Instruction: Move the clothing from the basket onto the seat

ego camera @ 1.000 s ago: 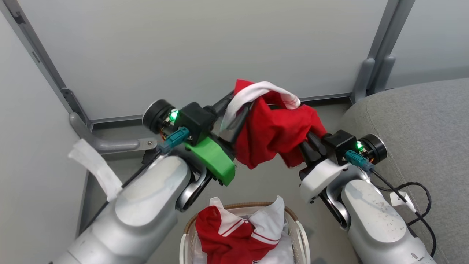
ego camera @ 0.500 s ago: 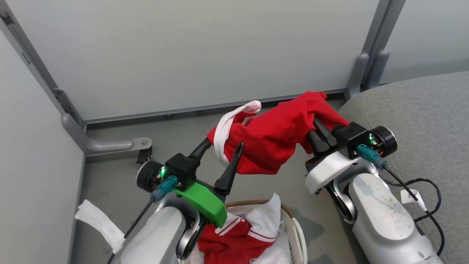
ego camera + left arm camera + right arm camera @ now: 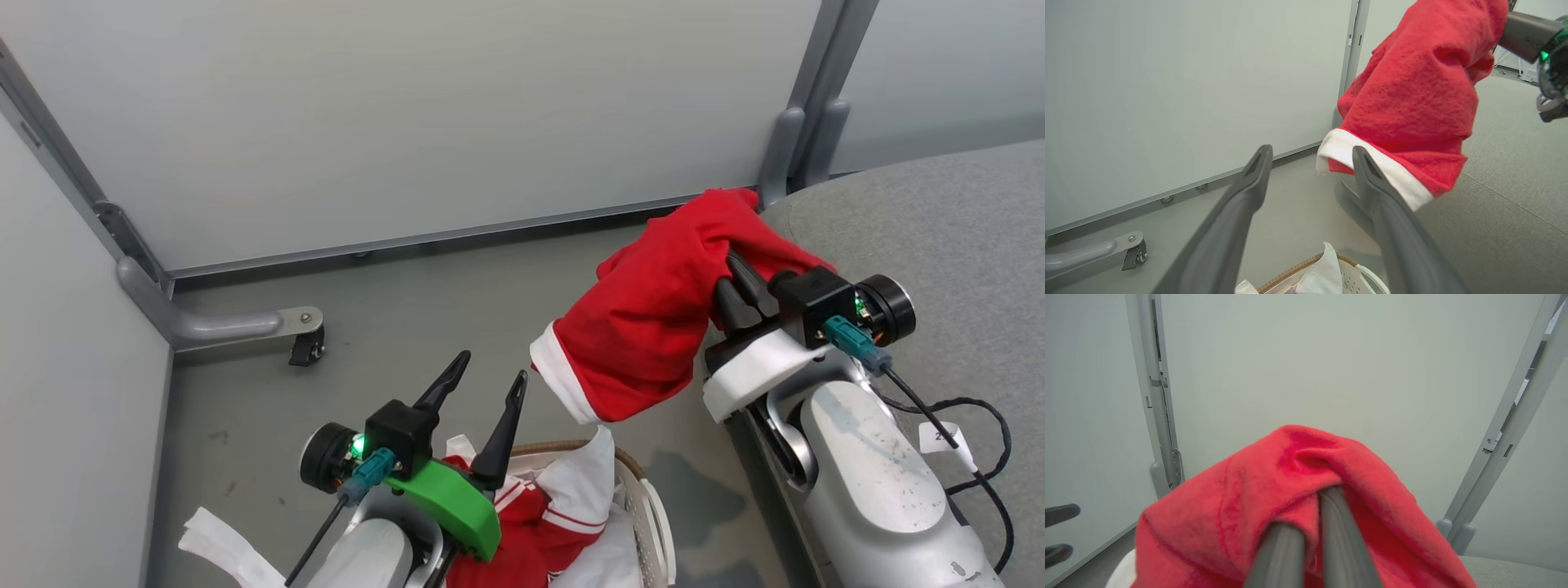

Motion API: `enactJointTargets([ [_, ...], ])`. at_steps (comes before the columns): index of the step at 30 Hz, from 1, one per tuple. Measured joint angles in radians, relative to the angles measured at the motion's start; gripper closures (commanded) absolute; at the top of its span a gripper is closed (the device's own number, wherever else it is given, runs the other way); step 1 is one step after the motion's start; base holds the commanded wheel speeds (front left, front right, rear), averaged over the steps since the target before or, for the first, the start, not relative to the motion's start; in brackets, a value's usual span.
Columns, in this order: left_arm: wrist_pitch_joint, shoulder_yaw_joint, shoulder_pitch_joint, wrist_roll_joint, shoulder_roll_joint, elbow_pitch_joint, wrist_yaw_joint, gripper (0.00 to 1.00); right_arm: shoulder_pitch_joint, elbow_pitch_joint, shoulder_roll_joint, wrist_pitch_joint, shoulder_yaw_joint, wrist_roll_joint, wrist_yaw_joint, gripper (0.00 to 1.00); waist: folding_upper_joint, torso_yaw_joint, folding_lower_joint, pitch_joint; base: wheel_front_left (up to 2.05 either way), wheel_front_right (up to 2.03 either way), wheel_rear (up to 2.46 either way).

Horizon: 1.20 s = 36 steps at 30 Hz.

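Observation:
My right gripper is shut on a plain red garment with a white hem, which hangs in the air at the near edge of the grey-green seat. The fabric drapes over that gripper's fingertips and hides them. My left gripper stands open and empty above the basket, just left of the hanging hem. Its fingers are spread wide. The second garment, red with white panels and stripes, lies in the basket under my left wrist.
Pale partition walls close off the back and the left. A metal foot with a caster rests on the grey floor at the left. Upright posts stand behind the seat. A black cable loops over the seat beside my right forearm.
The left gripper has let go of the red garment and dropped back over the basket. The right gripper has carried the garment rightward to the seat's edge. The head camera has shifted too.

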Motion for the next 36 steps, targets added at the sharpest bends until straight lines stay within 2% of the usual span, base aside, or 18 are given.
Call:
enactJointTargets([
  [6,0.0,0.003,0.008,0.024,-0.012,-0.012,-0.003,0.0,0.0,-0.009,-0.003,0.0,-0.021,-0.005,0.0,1.0,0.0,-0.036,0.0,0.006,0.0,0.0,0.0],
  [12,0.0,-0.004,0.009,0.028,-0.022,-0.028,-0.003,0.0,-0.001,-0.016,-0.008,0.0,-0.038,-0.011,0.0,1.0,0.0,-0.1,0.0,0.018,0.0,0.0,0.0],
  [30,0.0,-0.036,-0.036,0.05,-0.006,-0.028,-0.003,0.0,-0.008,-0.048,-0.009,0.0,-0.128,-0.02,0.0,1.0,0.0,-0.388,0.0001,0.11,0.0,0.0,0.0],
  [36,0.0,-0.046,-0.047,0.05,0.007,-0.027,-0.003,0.0,-0.003,-0.061,-0.002,0.0,-0.168,-0.021,0.0,1.0,0.0,-0.455,0.0,0.156,0.0,0.0,0.0],
])
